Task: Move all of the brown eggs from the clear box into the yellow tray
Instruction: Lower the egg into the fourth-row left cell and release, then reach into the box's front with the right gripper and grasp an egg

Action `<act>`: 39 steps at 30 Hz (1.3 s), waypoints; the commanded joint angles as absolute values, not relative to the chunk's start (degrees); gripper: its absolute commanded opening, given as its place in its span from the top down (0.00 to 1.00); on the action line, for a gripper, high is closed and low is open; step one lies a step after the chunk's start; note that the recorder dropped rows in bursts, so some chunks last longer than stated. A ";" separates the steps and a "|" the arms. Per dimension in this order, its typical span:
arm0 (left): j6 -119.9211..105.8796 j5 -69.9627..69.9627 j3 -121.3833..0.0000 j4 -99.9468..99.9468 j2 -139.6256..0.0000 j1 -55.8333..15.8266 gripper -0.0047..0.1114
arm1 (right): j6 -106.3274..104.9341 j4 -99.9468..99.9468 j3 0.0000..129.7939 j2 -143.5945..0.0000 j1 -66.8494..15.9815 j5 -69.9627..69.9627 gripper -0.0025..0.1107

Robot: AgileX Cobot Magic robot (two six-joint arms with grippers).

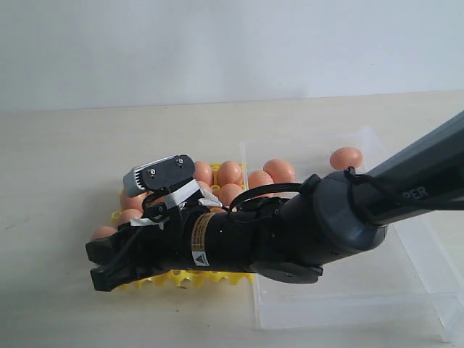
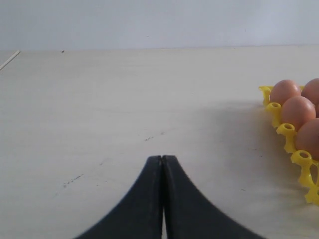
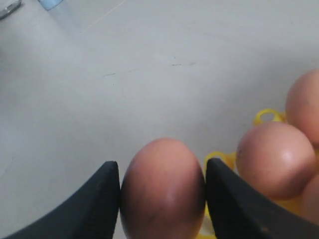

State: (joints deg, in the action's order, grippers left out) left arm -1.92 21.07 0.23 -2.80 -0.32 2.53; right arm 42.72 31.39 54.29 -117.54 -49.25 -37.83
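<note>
Though the yellow tray (image 1: 177, 278) looks mostly filled, some eggs (image 1: 346, 157) wait in the box (image 1: 377, 290); the right claw (image 3: 162, 169) grasps one egg (image 3: 162, 204), the left claw (image 2: 162, 159) is clenched empty.

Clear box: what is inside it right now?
At least one smooth orange-brown egg sits by the far wall of the shallow transparent plastic box; its near part looks bare. The black arm covers much of its middle, hiding any eggs there.

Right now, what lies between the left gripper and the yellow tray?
Nothing but bare tabletop separates the left gripper from the yellow tray; the left wrist view shows it.
</note>
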 commanded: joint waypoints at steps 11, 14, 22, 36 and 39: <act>-1.61 20.27 0.00 -3.11 0.00 2.24 0.96 | 38.68 27.25 54.26 -118.79 -49.35 -40.24 0.50; -1.61 20.27 0.00 -3.11 0.00 2.24 0.96 | 38.44 27.01 54.26 -118.79 -49.35 -40.24 0.50; -1.61 20.27 0.00 -3.11 0.00 2.24 0.96 | 36.73 23.97 54.26 -111.09 -49.20 -31.72 0.50; -1.61 20.27 0.00 -3.11 0.00 2.24 0.96 | 19.68 21.87 61.11 -97.07 -35.52 27.61 0.50; -1.61 20.27 0.00 -3.11 0.00 2.24 0.96 | 20.02 21.87 61.11 -98.06 -31.88 26.02 0.50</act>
State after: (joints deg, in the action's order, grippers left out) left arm -1.92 21.07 0.23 -2.80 -0.32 2.53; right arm 20.14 21.26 60.67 -97.48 -34.68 26.53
